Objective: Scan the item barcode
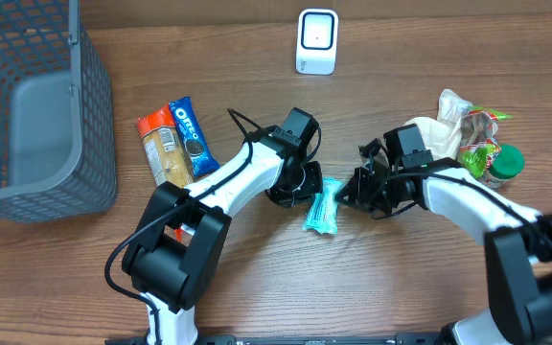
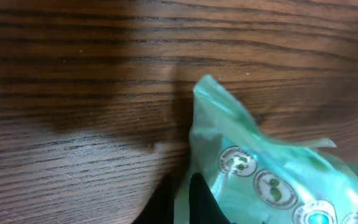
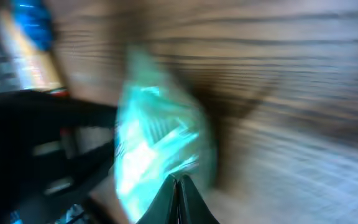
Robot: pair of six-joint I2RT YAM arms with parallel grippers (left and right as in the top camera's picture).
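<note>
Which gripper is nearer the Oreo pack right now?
Left. The left gripper is at the edge of the teal packet facing the Oreo pack; the right gripper is at the packet's far edge, farther away.

packet [image 1: 322,207] — centre | scanner [image 1: 316,41] behind it | basket [image 1: 92,115] far left | jar [image 1: 508,165] right

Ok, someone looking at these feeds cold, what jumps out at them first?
The teal snack packet at the table's centre, where both arms meet with jaws shut at its edges; it shows in both wrist views. Next come the white scanner standing at the far edge, and the grey mesh basket in the far left corner, with an Oreo pack lying beside it.
</note>
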